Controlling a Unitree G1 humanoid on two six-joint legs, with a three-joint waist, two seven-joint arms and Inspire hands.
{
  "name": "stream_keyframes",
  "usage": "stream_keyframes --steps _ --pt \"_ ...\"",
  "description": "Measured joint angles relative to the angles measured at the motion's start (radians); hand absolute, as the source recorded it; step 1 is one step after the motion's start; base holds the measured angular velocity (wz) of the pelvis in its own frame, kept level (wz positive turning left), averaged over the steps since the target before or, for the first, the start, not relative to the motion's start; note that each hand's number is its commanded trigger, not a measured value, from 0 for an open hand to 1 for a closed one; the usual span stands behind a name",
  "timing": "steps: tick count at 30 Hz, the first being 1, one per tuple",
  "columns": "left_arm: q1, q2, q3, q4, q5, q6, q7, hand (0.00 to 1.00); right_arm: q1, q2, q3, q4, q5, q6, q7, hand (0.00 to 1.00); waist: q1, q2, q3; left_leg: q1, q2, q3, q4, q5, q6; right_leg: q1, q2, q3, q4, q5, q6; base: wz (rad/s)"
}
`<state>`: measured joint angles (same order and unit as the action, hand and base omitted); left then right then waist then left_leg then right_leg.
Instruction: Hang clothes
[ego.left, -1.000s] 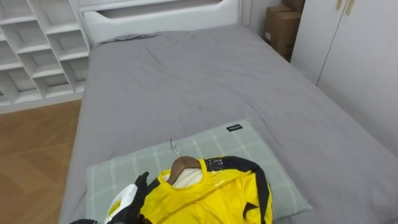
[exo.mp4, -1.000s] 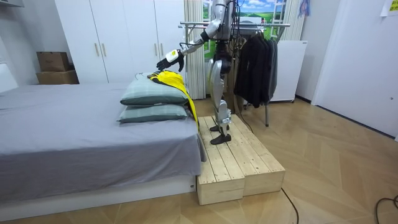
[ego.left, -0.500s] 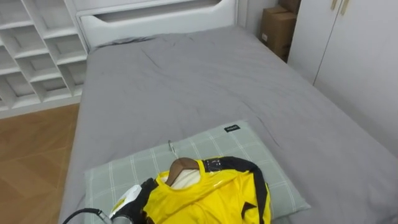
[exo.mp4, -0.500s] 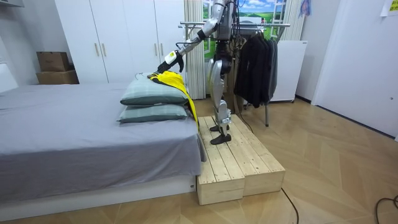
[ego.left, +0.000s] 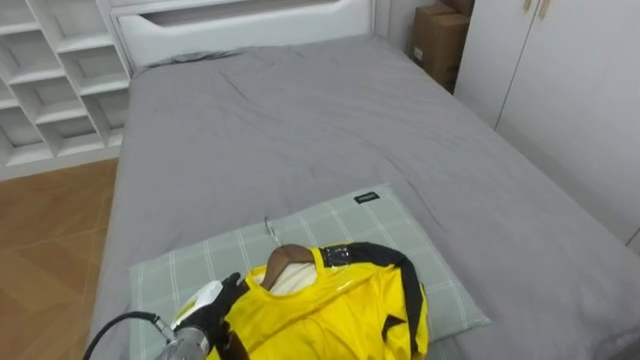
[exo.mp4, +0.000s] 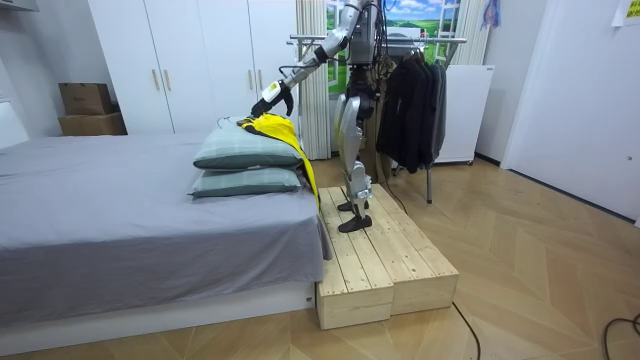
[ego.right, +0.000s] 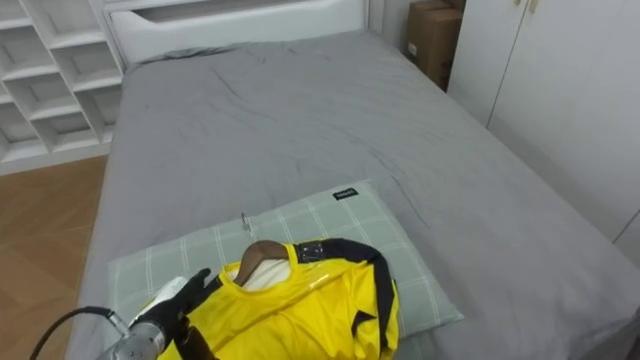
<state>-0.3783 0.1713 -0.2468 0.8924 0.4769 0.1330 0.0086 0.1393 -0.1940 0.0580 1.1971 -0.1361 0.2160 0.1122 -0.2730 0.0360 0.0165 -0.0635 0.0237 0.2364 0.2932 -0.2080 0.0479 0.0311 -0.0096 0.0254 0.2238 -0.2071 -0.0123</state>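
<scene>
Yellow shirt (ego.left: 330, 315), black trim, on wooden hanger (ego.left: 285, 262): flat on green checked pillow (ego.left: 340, 225) at 6 o'clock in the eye views. Hanger's metal hook (ego.left: 270, 228) clear of the collar, pointing to 11 o'clock. In the room view, shirt's hem draped over the pillow's edge; second pillow (exo.mp4: 245, 182) underneath, both on grey bed (ego.left: 300, 120).

Left hand (ego.left: 205, 305) in from 7 o'clock, dark fingers at the shirt's shoulder, just beside the hanger's end. Fingers apart, not clamped on cloth.

White shelves (ego.left: 50, 70) at 10 o'clock, cardboard box (ego.left: 435, 40) at 1 o'clock, wardrobe doors (ego.left: 570, 110) at 3 o'clock.

Room view: stands on wooden platform (exo.mp4: 385, 265) against the bed's end, clothes rack (exo.mp4: 420, 40) with dark garments (exo.mp4: 410, 100) just behind.
</scene>
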Motion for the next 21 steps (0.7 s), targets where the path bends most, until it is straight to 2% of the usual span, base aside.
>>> stream_keyframes --steps 2,4,8,13,18,21 --pt "0.000 0.000 -0.008 0.000 0.031 0.010 0.000 0.00 -0.003 0.000 0.000 0.000 0.000 0.004 0.000 0.00 0.000 0.007 -0.0041 -0.013 0.001 0.000 0.002 0.000 0.000 -0.013 0.001 0.001 0.002 0.000 0.000 0.00" --pt "0.000 0.001 -0.010 0.000 0.066 0.023 0.000 0.00 -0.006 0.000 0.001 0.000 0.001 0.004 0.001 0.00 0.001 0.010 -0.0030 -0.016 0.001 0.003 0.009 0.000 0.000 -0.015 0.003 0.002 0.011 0.000 0.000 0.00" --pt "-0.001 0.002 -0.010 0.000 0.089 0.023 0.000 0.00 -0.019 -0.003 0.001 0.004 0.014 0.004 0.000 0.00 0.001 0.010 -0.0028 -0.021 0.001 0.001 0.013 0.000 0.000 -0.020 0.005 0.002 0.014 0.000 0.000 0.00" --pt "-0.002 0.003 -0.010 0.000 0.167 0.034 0.000 0.00 -0.030 -0.003 0.002 0.010 0.013 0.004 -0.011 0.00 0.000 0.010 -0.0025 -0.029 0.002 0.002 0.017 0.000 0.000 -0.037 0.008 0.012 0.017 0.000 0.000 -0.01" --pt "-0.005 0.003 -0.010 0.000 0.173 0.042 0.000 0.00 -0.031 -0.003 0.002 0.011 0.013 0.004 -0.025 0.00 0.000 0.013 -0.0003 -0.031 0.002 0.005 0.014 0.000 0.000 -0.043 0.009 0.020 0.018 0.000 0.000 -0.03" --pt "-0.005 0.003 -0.011 0.000 0.193 0.043 0.000 0.00 -0.031 -0.004 0.004 0.012 0.013 0.003 -0.034 0.00 0.000 0.013 0.0045 -0.031 0.002 0.006 0.013 0.000 0.000 -0.044 0.009 0.021 0.017 0.000 0.000 0.00"
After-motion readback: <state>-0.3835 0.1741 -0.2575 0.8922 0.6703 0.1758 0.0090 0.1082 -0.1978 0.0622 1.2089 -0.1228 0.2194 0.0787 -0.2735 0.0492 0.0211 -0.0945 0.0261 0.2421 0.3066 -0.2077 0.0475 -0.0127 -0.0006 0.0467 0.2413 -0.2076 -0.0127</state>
